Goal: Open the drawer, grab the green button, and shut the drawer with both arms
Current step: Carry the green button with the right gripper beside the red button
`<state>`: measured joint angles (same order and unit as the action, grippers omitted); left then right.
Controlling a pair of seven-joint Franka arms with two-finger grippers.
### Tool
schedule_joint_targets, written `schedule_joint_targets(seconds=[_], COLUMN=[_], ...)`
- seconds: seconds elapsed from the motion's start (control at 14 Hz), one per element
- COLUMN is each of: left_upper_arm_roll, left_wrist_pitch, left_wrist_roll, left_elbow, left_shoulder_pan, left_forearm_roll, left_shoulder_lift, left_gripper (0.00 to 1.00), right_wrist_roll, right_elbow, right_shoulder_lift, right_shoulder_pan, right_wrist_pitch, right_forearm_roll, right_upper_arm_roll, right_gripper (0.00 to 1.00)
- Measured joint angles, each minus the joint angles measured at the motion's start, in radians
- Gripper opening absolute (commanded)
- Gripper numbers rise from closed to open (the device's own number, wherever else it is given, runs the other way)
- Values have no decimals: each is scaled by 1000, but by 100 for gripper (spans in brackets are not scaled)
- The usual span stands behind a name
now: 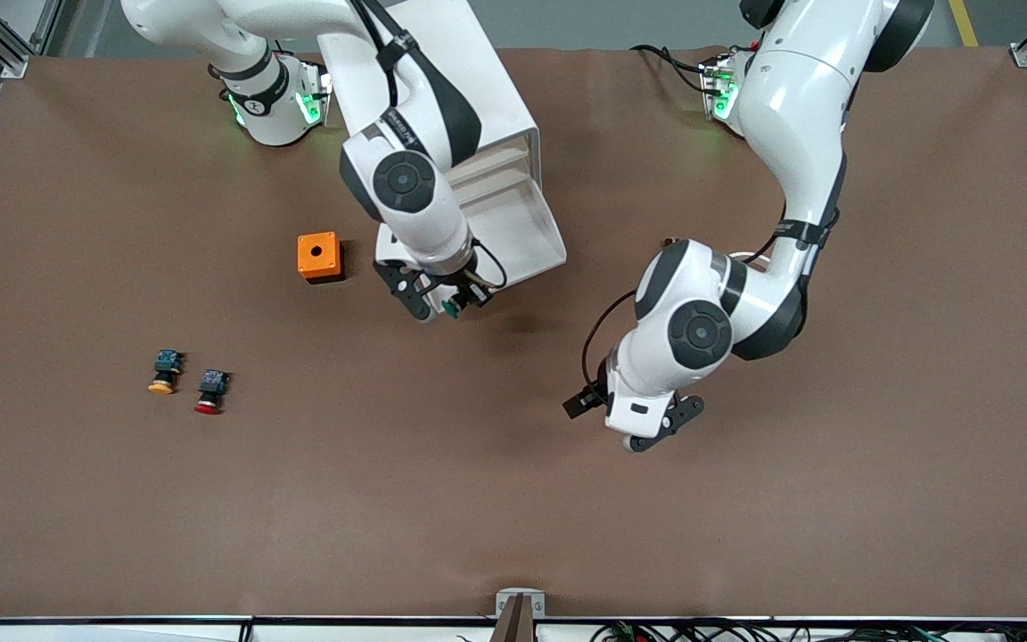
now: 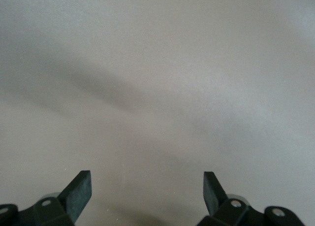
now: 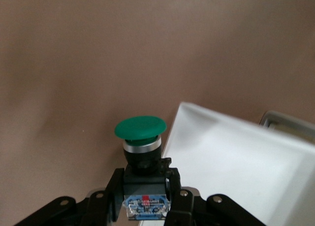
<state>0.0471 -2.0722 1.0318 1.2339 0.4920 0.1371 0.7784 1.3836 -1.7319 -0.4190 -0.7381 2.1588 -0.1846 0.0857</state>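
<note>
Centre frame, the right gripper grasps the green button just past the open drawer, nearer it than the spread, empty left gripper at lower right.

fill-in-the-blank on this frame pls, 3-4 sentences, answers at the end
1. The right pincer is shut on the button, whose cap is ____.
2. The left pincer hangs over bare table with its fingers ____.
3. The drawer of the cabinet stands ____.
4. The orange box has a round ____ in its top face.

Missing words: green; open; open; hole
</note>
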Motion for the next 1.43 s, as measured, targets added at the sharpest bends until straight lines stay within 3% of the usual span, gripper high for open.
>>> schedule_joint_targets(seconds=[0.72,1.15,1.43], left_upper_arm_roll=[6,13,45], left_wrist_pitch=[-5,-5,-5], left_wrist_roll=[126,164,165], left_elbow=[88,138,147], left_shoulder_pan=[146,221,231], left_forearm_roll=[-35,-35,-35], left_shoulder_lift=[1,1,1], left_gripper=[100,100,100], right_wrist_roll=[-730,-1087,-1259], right_elbow=[6,4,4], right_shoulder_lift=[6,-73,-129], right_shoulder_pan=[363,536,597], right_wrist_pitch=[-66,-39,2], right_forearm_roll=[1,1,1], right_upper_arm_roll=[9,9,9], right_gripper=[0,0,0])
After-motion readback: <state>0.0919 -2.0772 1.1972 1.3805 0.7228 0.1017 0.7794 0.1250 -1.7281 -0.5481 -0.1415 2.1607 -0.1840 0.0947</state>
